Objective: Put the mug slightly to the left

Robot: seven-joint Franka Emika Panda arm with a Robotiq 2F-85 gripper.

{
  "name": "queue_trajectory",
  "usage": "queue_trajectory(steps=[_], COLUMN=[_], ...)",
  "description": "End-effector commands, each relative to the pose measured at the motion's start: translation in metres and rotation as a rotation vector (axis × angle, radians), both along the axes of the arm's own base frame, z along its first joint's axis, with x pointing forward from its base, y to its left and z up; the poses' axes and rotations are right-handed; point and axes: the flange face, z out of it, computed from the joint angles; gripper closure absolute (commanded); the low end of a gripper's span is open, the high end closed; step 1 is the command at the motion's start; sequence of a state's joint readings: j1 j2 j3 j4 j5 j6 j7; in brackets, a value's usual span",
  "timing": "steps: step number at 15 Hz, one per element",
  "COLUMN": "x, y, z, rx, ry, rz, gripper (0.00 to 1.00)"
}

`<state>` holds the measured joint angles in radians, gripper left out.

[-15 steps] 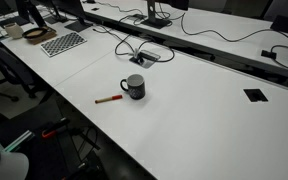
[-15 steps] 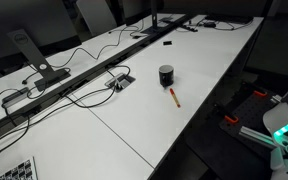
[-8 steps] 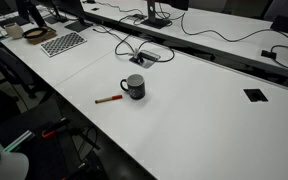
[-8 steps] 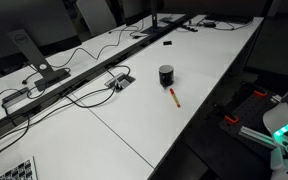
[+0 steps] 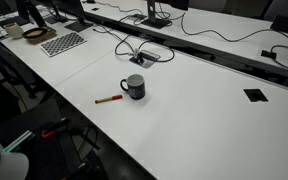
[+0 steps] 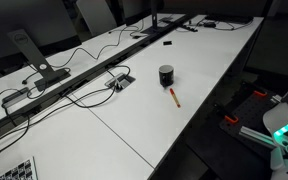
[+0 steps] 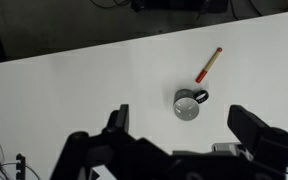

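fig. — wrist view and both exterior views, white desk surface [image 5: 204, 130].

the mug [image 7: 189, 103], dark and cylindrical, stands upright near the middle of the surface. it also appears in both exterior views [image 5: 133, 87] [image 6: 166, 75]. its handle [image 7: 201, 96] points toward a red-orange pencil [image 7: 208, 64] that lies just beside it but apart from it.

the end effector [image 7: 179, 120] hangs well above the mug with its jaws spread wide and nothing between them. seen from the wrist, the mug falls roughly between the two fingers. the approach has probably not begun.

risks, as judgement:
- a descent slightly off centre could land a finger on the rim or the handle and tip the mug.
- a grip across the handle rather than the round wall could let the mug twist and slip as it lifts.
- if the mug is slid rather than lifted, it may catch the pencil [image 5: 108, 99] and roll it toward the surface edge.
- a shift made too long would carry the mug toward the cables [image 5: 134, 48] and the recessed cable box [image 5: 144, 58], which lie farther back.
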<state>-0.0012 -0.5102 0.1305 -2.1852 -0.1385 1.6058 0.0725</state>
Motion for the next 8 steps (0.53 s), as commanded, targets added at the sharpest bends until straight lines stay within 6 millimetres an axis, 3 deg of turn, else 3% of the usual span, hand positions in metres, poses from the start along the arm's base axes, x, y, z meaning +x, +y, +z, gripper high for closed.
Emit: queue_trajectory(steps=[1, 8], x=[0.0002, 0.0002], y=[0.0002, 0.0002], z=[0.0004, 0.0004], rx=[0.000, 0.000], ry=[0.001, 0.001], rz=[0.000, 0.000], gripper=[0.00, 0.00])
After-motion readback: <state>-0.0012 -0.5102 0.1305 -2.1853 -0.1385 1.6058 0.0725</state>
